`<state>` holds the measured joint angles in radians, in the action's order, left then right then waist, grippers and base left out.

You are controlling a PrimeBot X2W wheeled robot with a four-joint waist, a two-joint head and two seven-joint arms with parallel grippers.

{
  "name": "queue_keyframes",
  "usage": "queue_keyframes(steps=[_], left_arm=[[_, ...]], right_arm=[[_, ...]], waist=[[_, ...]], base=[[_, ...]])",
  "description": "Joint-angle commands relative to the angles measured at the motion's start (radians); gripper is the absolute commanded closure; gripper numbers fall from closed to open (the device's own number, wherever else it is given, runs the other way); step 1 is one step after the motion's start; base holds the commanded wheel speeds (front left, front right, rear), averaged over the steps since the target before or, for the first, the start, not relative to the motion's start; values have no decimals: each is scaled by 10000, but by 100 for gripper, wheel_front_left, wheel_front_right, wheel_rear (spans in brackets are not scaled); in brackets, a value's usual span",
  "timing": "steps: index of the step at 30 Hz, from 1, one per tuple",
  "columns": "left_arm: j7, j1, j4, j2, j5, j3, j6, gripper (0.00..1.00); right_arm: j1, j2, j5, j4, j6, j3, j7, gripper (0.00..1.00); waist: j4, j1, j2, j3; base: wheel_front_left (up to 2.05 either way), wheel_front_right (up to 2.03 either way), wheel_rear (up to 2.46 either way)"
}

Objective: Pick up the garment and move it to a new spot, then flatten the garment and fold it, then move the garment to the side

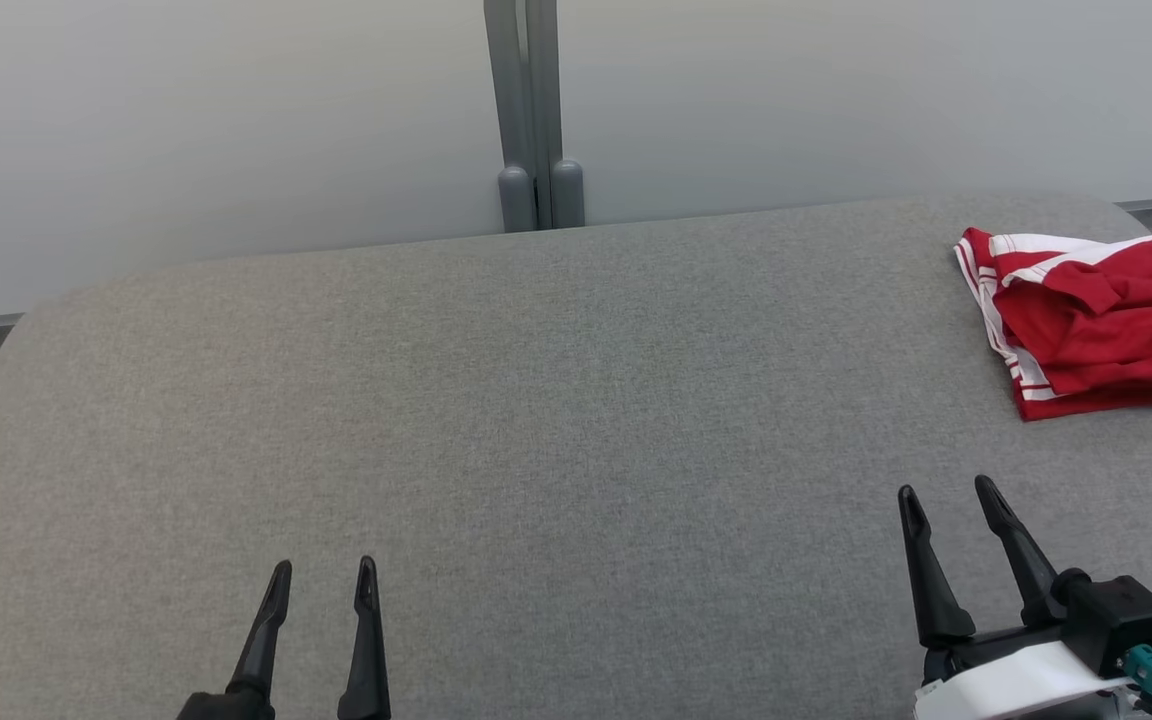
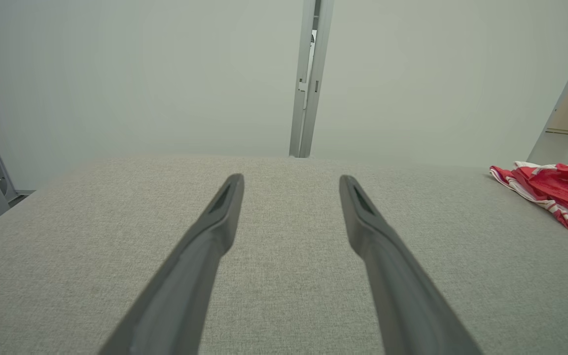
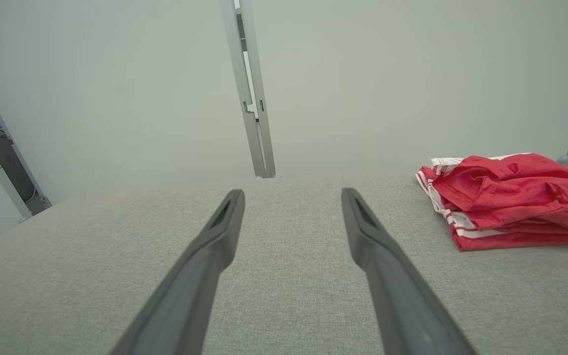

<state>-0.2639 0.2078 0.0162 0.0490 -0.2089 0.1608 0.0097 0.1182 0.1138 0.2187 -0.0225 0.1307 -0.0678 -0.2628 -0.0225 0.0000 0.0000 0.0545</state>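
Both arms are hovering low over the grey table (image 1: 536, 400), left gripper (image 1: 324, 565) and right gripper (image 1: 945, 487) gaping wide, gripping nothing. Red-and-white garment (image 1: 1096, 320) is lying folded at far right edge; right wrist view is exposing its stacked layers.

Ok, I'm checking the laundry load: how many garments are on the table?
1: a red garment with white stripes, bunched at the far right of the grey table. The head view cuts off its right edge, so another could hide there.
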Motion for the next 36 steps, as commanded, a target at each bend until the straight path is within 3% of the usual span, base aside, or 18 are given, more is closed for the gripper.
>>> queue_keyframes(steps=[1,25,26,30,36], left_arm=[[2,120,-42,32,38,-57,-25,0],[2,95,-186,32,12,-108,-69,0],[0,22,-190,-2,4,-79,-79,100],[1,71,-517,-6,-9,-17,-68,100],[198,-111,-587,67,-1185,-123,-127,100]], right_arm=[[132,-14,-41,-57,0,-23,-20,0],[151,-46,-30,-190,0,-128,-20,0],[92,-44,-2,-161,0,-130,0,100],[185,-96,17,-477,0,-158,13,100],[40,-85,1169,-587,0,-94,232,100]], waist=[[27,0,0,11],[64,0,0,-34],[64,0,0,-35],[65,0,0,-37],[72,0,0,-63]], base=[[0,0,0],[0,0,0],[0,0,0],[0,0,0],[0,0,0]])
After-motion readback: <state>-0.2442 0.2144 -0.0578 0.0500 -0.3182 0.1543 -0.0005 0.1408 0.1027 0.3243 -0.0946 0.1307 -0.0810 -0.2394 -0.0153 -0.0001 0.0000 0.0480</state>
